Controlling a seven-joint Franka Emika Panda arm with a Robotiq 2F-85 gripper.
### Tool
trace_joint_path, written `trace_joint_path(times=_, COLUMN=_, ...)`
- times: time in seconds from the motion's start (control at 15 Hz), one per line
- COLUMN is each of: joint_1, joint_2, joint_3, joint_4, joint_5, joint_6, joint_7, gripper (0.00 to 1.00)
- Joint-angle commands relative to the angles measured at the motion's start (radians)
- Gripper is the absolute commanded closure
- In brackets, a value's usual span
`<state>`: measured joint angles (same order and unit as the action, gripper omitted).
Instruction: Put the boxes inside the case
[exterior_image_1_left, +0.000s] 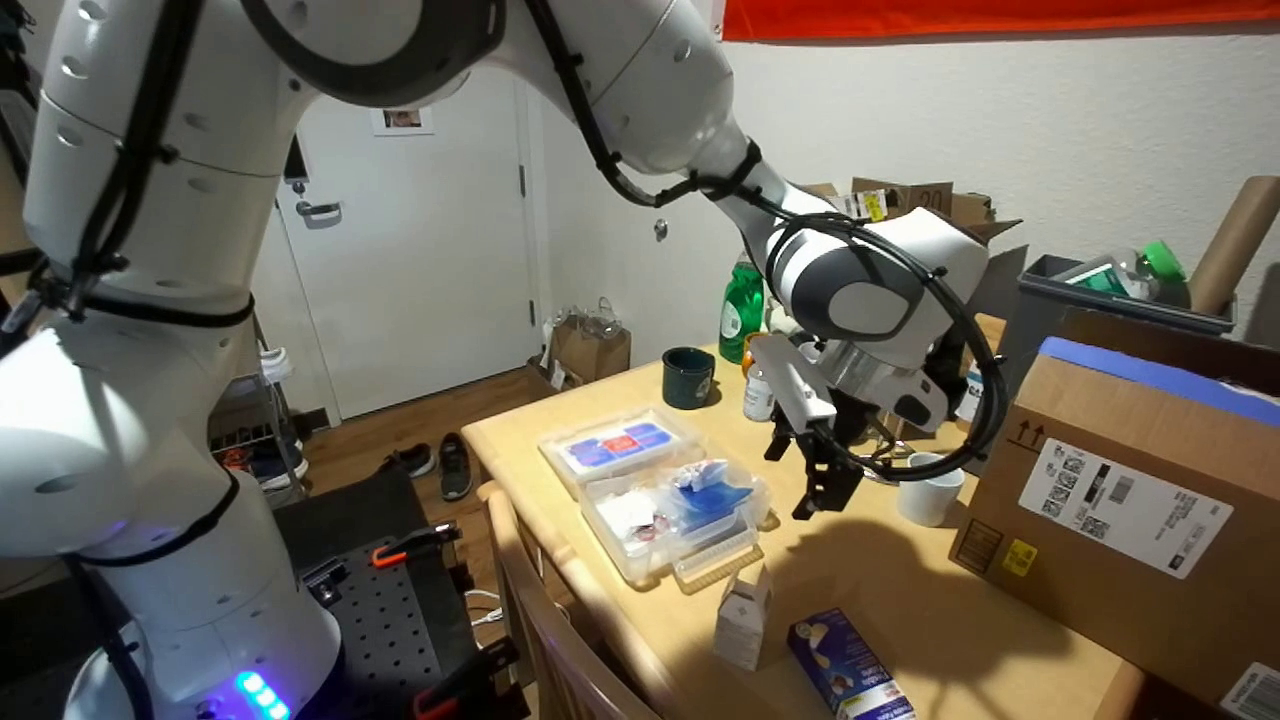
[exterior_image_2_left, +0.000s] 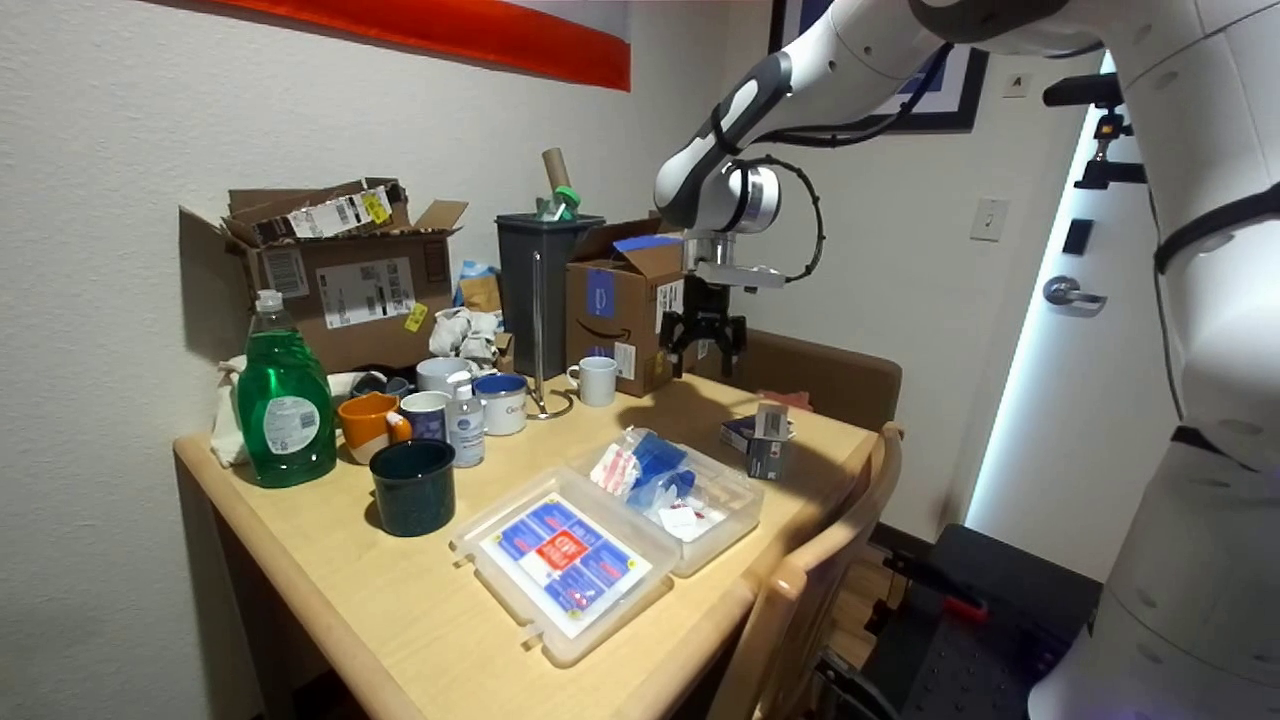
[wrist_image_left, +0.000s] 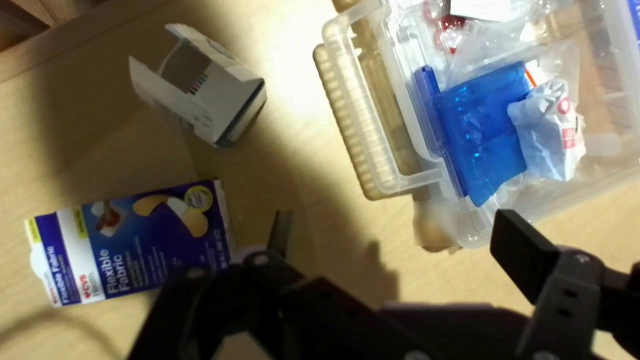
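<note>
The dark blue box (exterior_image_1_left: 850, 668) lies flat on the table in both exterior views (exterior_image_2_left: 738, 432) and in the wrist view (wrist_image_left: 165, 240). The whitish-grey box (exterior_image_1_left: 741, 622) stands upright beside it with its top flaps open (exterior_image_2_left: 768, 450) (wrist_image_left: 220, 90). The clear plastic case (exterior_image_1_left: 606, 545) lies open on the table; its lid half lies flat and its tray half holds blue and white packets (exterior_image_2_left: 728, 542) (wrist_image_left: 364, 135). My gripper (exterior_image_1_left: 789, 482) is open and empty, raised above the table (exterior_image_2_left: 704, 370). In the wrist view my fingers (wrist_image_left: 392, 222) are wide apart, with bare table between them.
A brown cardboard box (exterior_image_1_left: 1100, 500) and a white mug (exterior_image_1_left: 930, 490) stand near the gripper. A dark green mug (exterior_image_2_left: 412, 490), a green soap bottle (exterior_image_2_left: 285, 400), several other mugs and a metal stand (exterior_image_2_left: 540, 330) stand along the wall side. A chair (exterior_image_1_left: 560, 620) is against the table edge.
</note>
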<state>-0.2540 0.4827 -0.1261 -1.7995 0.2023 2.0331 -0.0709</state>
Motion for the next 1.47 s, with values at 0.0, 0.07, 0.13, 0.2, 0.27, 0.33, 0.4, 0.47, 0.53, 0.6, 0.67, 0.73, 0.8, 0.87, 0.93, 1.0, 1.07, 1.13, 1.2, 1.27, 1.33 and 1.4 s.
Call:
trace_joint_path(times=0.0, joint_1=0.0, joint_2=0.004, joint_3=0.001, joint_4=0.009, joint_5=0.0, joint_6=-0.003, joint_7=0.0, gripper=0.0)
trace_joint_path(times=0.07, joint_1=0.001, joint_2=0.005, joint_3=0.003, joint_4=0.012, joint_5=0.0, joint_6=-0.004, joint_7=0.001, gripper=0.0)
trace_joint_path(times=0.13, joint_1=0.01, joint_2=0.005, joint_3=-0.009, joint_4=0.014, joint_5=-0.022, joint_6=-0.02, joint_7=0.029, gripper=0.0)
trace_joint_path(times=0.2, joint_1=0.0, joint_2=0.012, joint_3=-0.012, joint_4=0.026, joint_5=-0.015, joint_6=-0.027, joint_7=0.03, gripper=0.0)
trace_joint_path(times=0.27, joint_1=-0.01, joint_2=0.014, joint_3=-0.015, joint_4=0.028, joint_5=-0.009, joint_6=-0.022, joint_7=0.017, gripper=0.0)
trace_joint_path(times=0.33, joint_1=-0.017, joint_2=0.016, joint_3=-0.021, joint_4=0.031, joint_5=-0.009, joint_6=-0.02, joint_7=0.016, gripper=0.0)
trace_joint_path(times=0.4, joint_1=-0.023, joint_2=0.016, joint_3=-0.026, joint_4=0.033, joint_5=-0.008, joint_6=-0.021, joint_7=0.014, gripper=0.0)
trace_joint_path(times=0.47, joint_1=-0.029, joint_2=0.019, joint_3=-0.032, joint_4=0.037, joint_5=-0.011, joint_6=-0.018, joint_7=0.01, gripper=0.0)
trace_joint_path(times=0.53, joint_1=-0.034, joint_2=0.019, joint_3=-0.039, joint_4=0.039, joint_5=-0.012, joint_6=-0.015, joint_7=0.015, gripper=0.0)
trace_joint_path(times=0.6, joint_1=-0.042, joint_2=0.026, joint_3=-0.044, joint_4=0.048, joint_5=-0.012, joint_6=-0.014, joint_7=0.016, gripper=0.0)
trace_joint_path(times=0.67, joint_1=-0.05, joint_2=0.037, joint_3=-0.051, joint_4=0.057, joint_5=-0.007, joint_6=-0.012, joint_7=0.028, gripper=0.0)
trace_joint_path(times=0.73, joint_1=-0.054, joint_2=0.047, joint_3=-0.06, joint_4=0.065, joint_5=-0.007, joint_6=-0.003, joint_7=0.052, gripper=0.0)
trace_joint_path(times=0.8, joint_1=-0.063, joint_2=0.066, joint_3=-0.067, joint_4=0.073, joint_5=0.005, joint_6=0.02, joint_7=0.07, gripper=0.0)
trace_joint_path(times=0.87, joint_1=-0.077, joint_2=0.086, joint_3=-0.07, joint_4=0.088, joint_5=0.019, joint_6=0.033, joint_7=0.078, gripper=0.0)
trace_joint_path(times=0.93, joint_1=-0.086, joint_2=0.1, joint_3=-0.072, joint_4=0.097, joint_5=0.027, joint_6=0.044, joint_7=0.091, gripper=0.0)
trace_joint_path(times=1.0, joint_1=-0.1, joint_2=0.127, joint_3=-0.072, joint_4=0.116, joint_5=0.036, joint_6=0.058, joint_7=0.095, gripper=0.0)
trace_joint_path(times=1.07, joint_1=-0.11, joint_2=0.142, joint_3=-0.074, joint_4=0.124, joint_5=0.039, joint_6=0.072, joint_7=0.096, gripper=0.0)
trace_joint_path(times=1.13, joint_1=-0.123, joint_2=0.175, joint_3=-0.075, joint_4=0.15, joint_5=0.042, joint_6=0.089, joint_7=0.097, gripper=0.0)
trace_joint_path(times=1.2, joint_1=-0.131, joint_2=0.198, joint_3=-0.079, joint_4=0.164, joint_5=0.036, joint_6=0.112, joint_7=0.101, gripper=0.0)
trace_joint_path(times=1.27, joint_1=-0.142, joint_2=0.222, joint_3=-0.078, joint_4=0.185, joint_5=0.035, joint_6=0.127, joint_7=0.1, gripper=0.0)
trace_joint_path(times=1.33, joint_1=-0.15, joint_2=0.239, joint_3=-0.079, joint_4=0.199, joint_5=0.029, joint_6=0.138, joint_7=0.098, gripper=0.0)
trace_joint_path(times=1.4, joint_1=-0.16, joint_2=0.261, joint_3=-0.076, joint_4=0.223, joint_5=0.031, joint_6=0.142, joint_7=0.095, gripper=0.0)
